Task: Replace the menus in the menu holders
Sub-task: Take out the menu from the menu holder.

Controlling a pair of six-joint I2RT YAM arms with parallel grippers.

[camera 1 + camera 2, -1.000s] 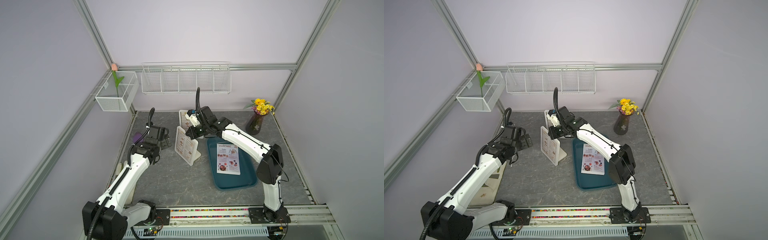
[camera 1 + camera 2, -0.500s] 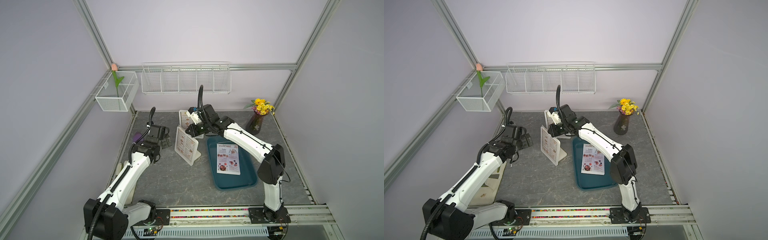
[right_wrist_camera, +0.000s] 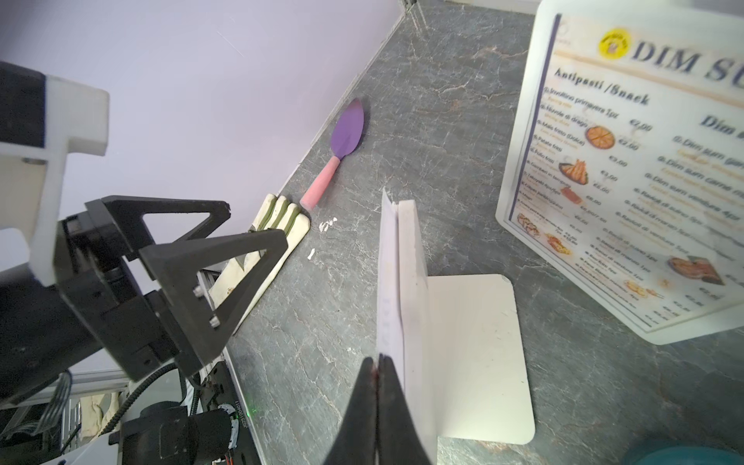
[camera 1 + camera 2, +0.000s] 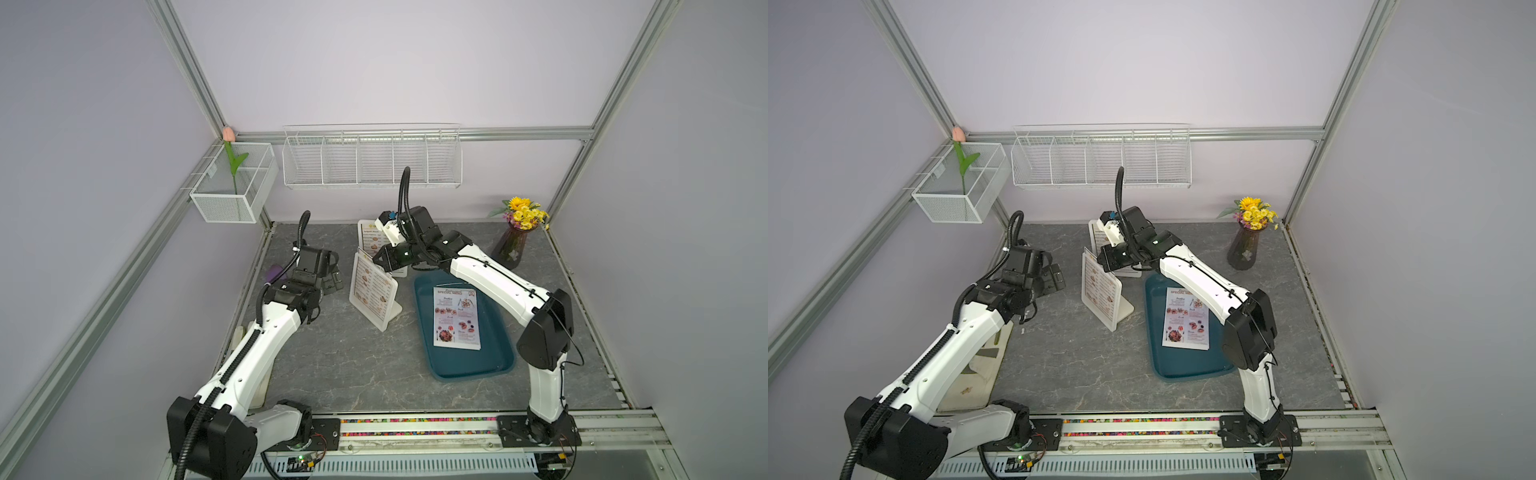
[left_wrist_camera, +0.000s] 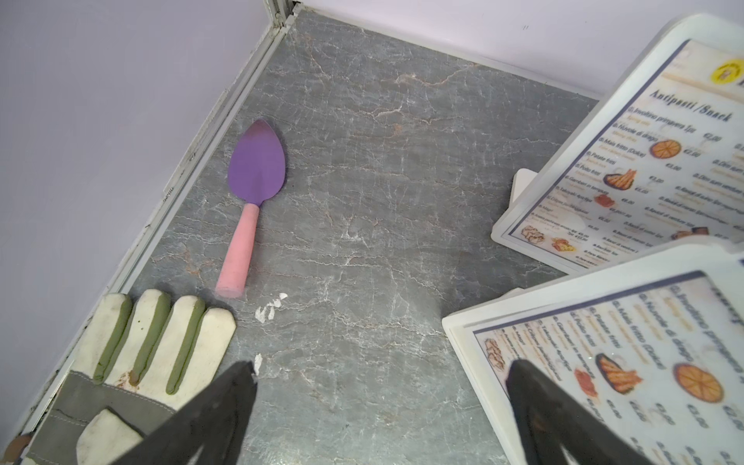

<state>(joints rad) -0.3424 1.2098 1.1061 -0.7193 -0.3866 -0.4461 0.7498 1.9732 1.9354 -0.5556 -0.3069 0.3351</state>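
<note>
Two white menu holders stand upright mid-table, each showing a "DIM SUM" menu: the near one (image 4: 372,291) (image 4: 1100,291) and the far one (image 4: 369,237) (image 3: 644,181). My right gripper (image 4: 376,259) (image 3: 378,362) is at the near holder's top edge, shut on the thin edge of its menu sheet (image 3: 388,282), which sticks out beside the holder's white back (image 3: 410,282). Left of that holder, my left gripper (image 4: 332,278) (image 5: 378,386) hangs open with nothing between its fingers. A "SPECIAL MENU" sheet (image 4: 456,318) lies in the teal tray (image 4: 469,370).
A purple trowel with a pink handle (image 5: 251,193) and a work glove (image 5: 153,346) lie by the left wall. A vase of flowers (image 4: 513,245) stands at the back right. White wire baskets (image 4: 372,158) hang on the back wall.
My right gripper has risen slightly at the near holder's top edge. The left arm has barely moved.
</note>
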